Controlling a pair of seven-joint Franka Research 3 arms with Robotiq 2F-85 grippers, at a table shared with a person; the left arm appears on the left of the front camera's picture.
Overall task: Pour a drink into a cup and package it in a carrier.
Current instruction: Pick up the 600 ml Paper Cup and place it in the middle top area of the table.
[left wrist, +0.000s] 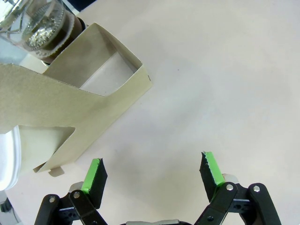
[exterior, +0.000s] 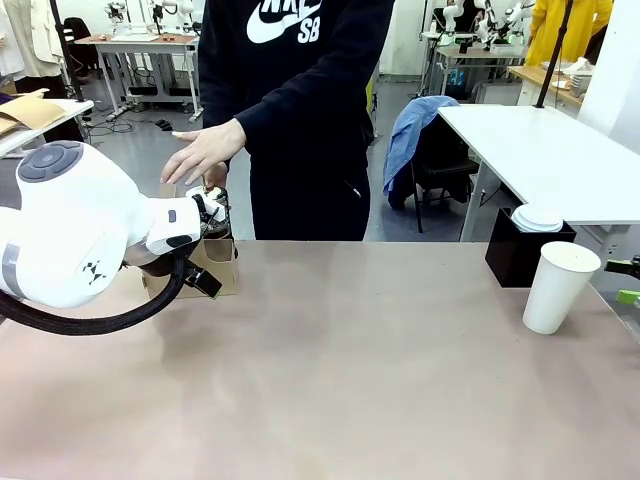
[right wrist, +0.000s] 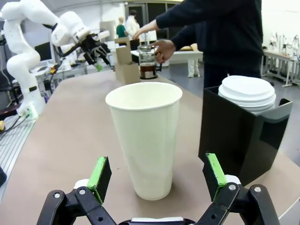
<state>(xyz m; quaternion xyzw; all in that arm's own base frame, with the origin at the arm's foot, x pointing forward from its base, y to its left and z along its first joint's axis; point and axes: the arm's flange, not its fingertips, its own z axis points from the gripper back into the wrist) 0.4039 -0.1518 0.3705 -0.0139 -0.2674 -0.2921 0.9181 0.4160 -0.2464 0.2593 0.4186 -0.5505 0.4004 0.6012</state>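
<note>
The brown cardboard carrier (left wrist: 70, 108) lies just ahead and left of my open left gripper (left wrist: 152, 171), which hovers over bare table with nothing between its fingers. Behind the carrier stands the glass pitcher (right wrist: 147, 61) with the brown drink (right wrist: 147, 71) low in it, and a person's hand (right wrist: 164, 49) grips its handle. The tall white paper cup (right wrist: 145, 136) stands upright on the table's right side, directly in front of my open right gripper (right wrist: 157, 173), whose green pads are not yet around it. In the front view the cup (exterior: 558, 287) is left of my right gripper (exterior: 630, 282).
A black box (right wrist: 243, 131) holding a stack of white lids (right wrist: 247, 91) stands beside the cup, toward the person. The person's other hand (exterior: 200, 155) hovers flat above the carrier (exterior: 215, 265). My bulky left arm (exterior: 70, 230) covers the table's left corner.
</note>
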